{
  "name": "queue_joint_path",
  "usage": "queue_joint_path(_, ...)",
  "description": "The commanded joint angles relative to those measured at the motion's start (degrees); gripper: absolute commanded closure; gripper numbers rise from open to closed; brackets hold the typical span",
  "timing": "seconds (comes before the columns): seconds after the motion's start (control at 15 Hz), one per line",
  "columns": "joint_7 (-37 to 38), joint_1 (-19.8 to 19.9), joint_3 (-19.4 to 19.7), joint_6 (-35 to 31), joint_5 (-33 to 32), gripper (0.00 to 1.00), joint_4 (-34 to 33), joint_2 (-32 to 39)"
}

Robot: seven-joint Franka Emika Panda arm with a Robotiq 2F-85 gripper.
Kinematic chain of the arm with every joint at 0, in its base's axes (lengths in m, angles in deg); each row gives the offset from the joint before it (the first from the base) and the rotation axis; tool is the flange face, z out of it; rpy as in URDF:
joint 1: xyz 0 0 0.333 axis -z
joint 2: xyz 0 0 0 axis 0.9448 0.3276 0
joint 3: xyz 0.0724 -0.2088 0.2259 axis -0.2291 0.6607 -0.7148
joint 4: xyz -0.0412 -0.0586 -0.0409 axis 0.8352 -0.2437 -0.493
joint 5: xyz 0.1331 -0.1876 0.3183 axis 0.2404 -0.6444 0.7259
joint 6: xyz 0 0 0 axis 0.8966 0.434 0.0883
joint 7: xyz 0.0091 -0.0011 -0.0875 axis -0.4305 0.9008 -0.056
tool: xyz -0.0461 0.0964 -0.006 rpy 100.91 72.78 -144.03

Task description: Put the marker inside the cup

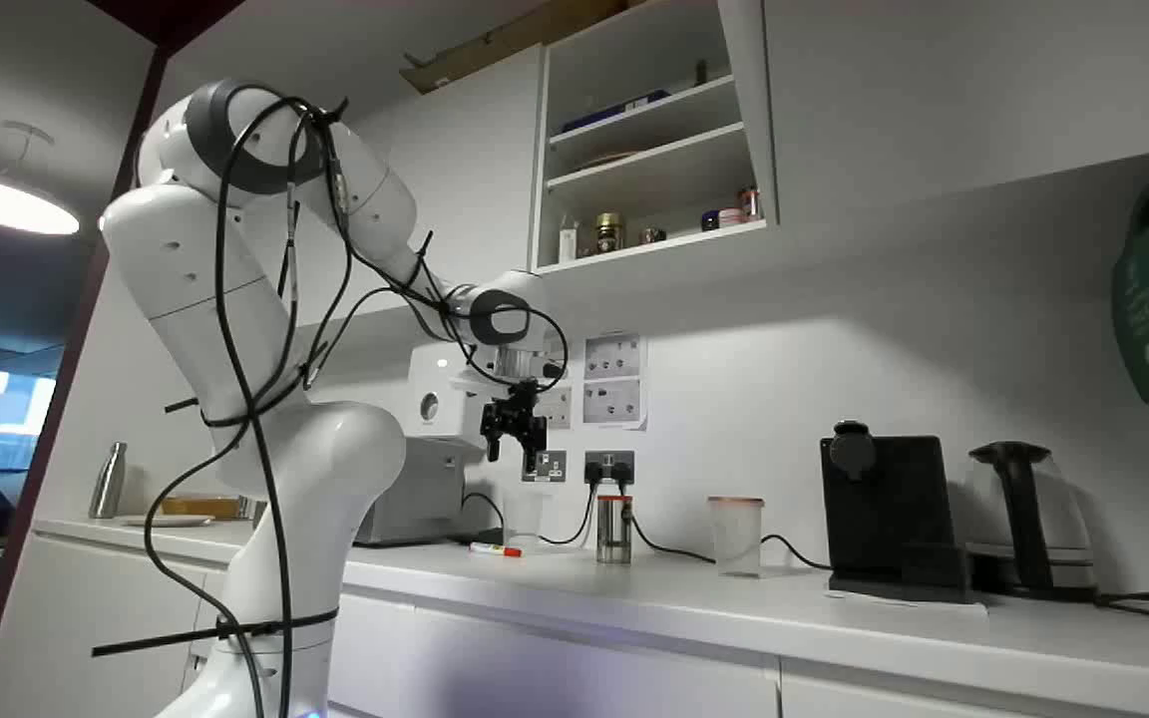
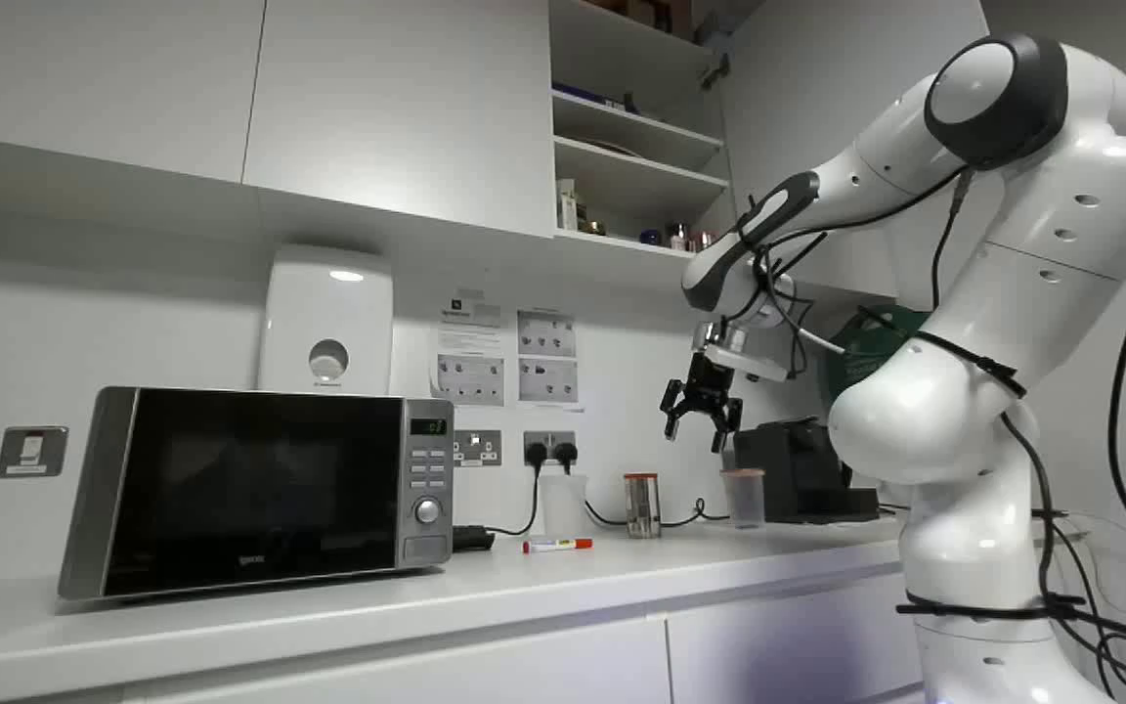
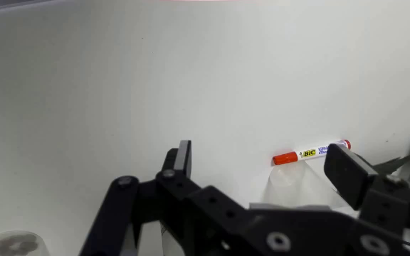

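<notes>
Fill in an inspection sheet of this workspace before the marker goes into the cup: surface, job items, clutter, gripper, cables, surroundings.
Surface: white counter; a few tiny dark specks show in the wrist view.
Job items: marker, red-capped, lying beside the upright translucent cup, not in it; whether they touch, cannot tell.
Clutter: shiny canister, red-lidded; see-through container, orange-lidded.
Gripper: open, holding nothing, hanging above the counter.
Cables: black arm cables, strapped on in places; plugged-in leads run down to the counter.
Surroundings: microwave, black appliance, kettle; wall cupboard open, jars inside.
</notes>
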Motion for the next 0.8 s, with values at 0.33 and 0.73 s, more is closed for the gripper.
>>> queue_joint_path(0.33, -0.4, 0.7, -0.6, 0.2, 0.5, 0.0, -0.1, 0.1)
queue_joint_path(0.73, 4.3, 2.3, -4.0, 0.4, -1.7, 0.0, -1.1, 2.4)
